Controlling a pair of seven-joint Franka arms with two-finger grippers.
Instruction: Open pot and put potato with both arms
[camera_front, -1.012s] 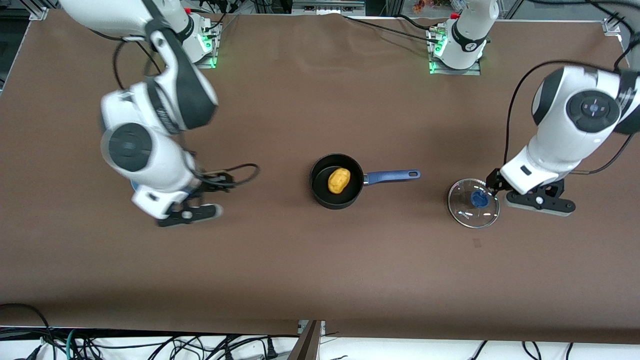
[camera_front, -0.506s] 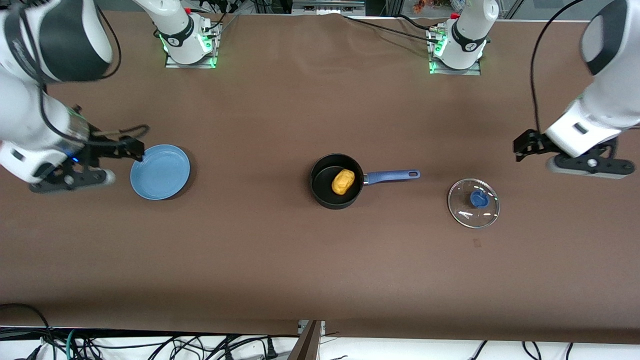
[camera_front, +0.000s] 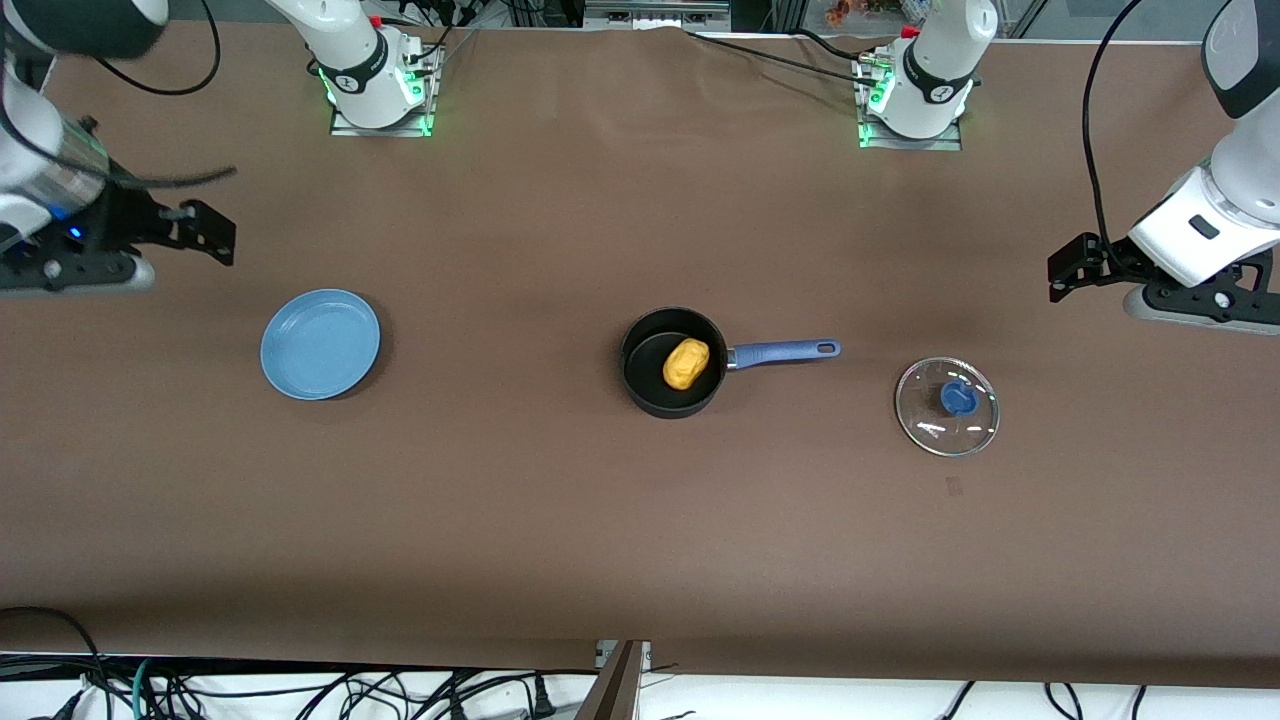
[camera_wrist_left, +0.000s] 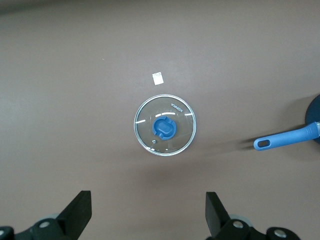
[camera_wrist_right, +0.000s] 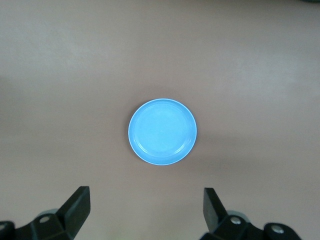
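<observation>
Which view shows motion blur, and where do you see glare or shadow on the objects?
Front view: the right arm is smeared by motion near the picture's edge, while the pot and potato are sharp; white glints sit on the glass lid. Left wrist view: the lid shows thin rim highlights and a soft shadow beside it. Right wrist view: the blue plate has a bright highlight along its lower rim.

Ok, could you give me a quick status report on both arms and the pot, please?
Left gripper open, up near lid. Right gripper open, near plate. Potato in uncovered pot. Nothing obstructing.
</observation>
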